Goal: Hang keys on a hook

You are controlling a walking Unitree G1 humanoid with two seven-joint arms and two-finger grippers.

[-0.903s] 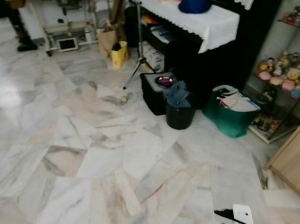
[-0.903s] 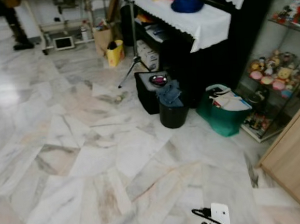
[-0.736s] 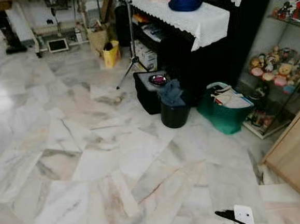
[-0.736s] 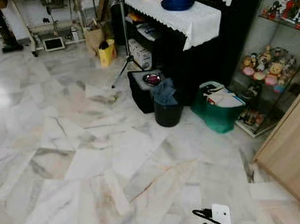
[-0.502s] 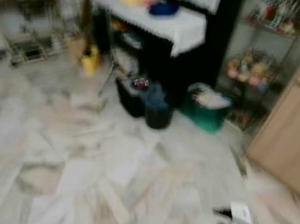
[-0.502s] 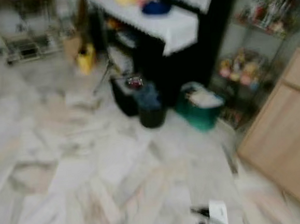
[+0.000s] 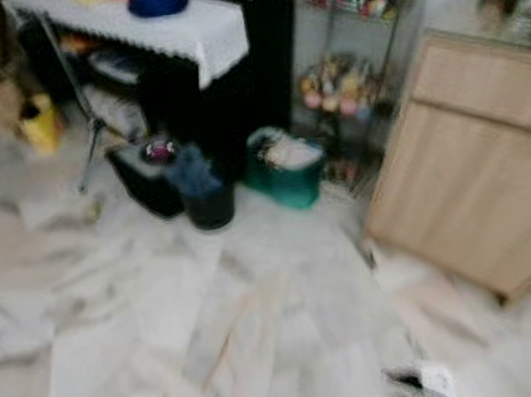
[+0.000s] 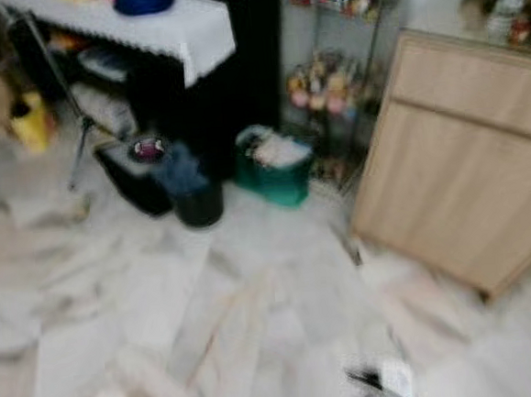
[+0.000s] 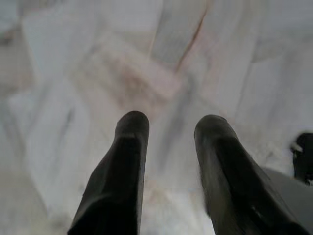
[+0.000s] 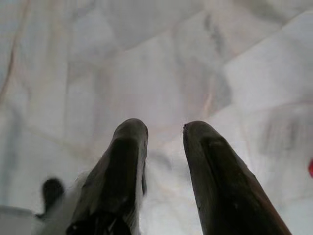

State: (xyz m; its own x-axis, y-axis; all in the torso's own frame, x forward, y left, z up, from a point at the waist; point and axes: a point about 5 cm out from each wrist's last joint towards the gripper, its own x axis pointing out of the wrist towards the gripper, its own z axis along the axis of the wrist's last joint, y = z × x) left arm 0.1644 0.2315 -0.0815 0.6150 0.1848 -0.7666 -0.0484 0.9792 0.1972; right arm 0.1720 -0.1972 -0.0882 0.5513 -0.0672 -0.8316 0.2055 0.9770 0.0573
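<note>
Head views, blurred: broad marble floor (image 7: 257,328) open ahead; wooden cabinet (image 7: 469,159) bounds right edge, glass shelf unit (image 7: 348,82) beside it; green bag (image 7: 286,169), black bin (image 7: 206,199) line dark table (image 7: 179,31) at far left.

Left wrist view: left gripper (image 9: 171,128) parted, empty, above floor.

Right wrist view: right gripper (image 10: 165,133) parted, empty. Keys, hook: cannot tell where.

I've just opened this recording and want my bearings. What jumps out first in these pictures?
A broad pale marble floor fills the foreground. Past it a dark table draped in a white lace-edged cloth stands at the back left, with a round black bin and a green bag on the floor before it. A light wooden cabinet stands to the right.
</note>
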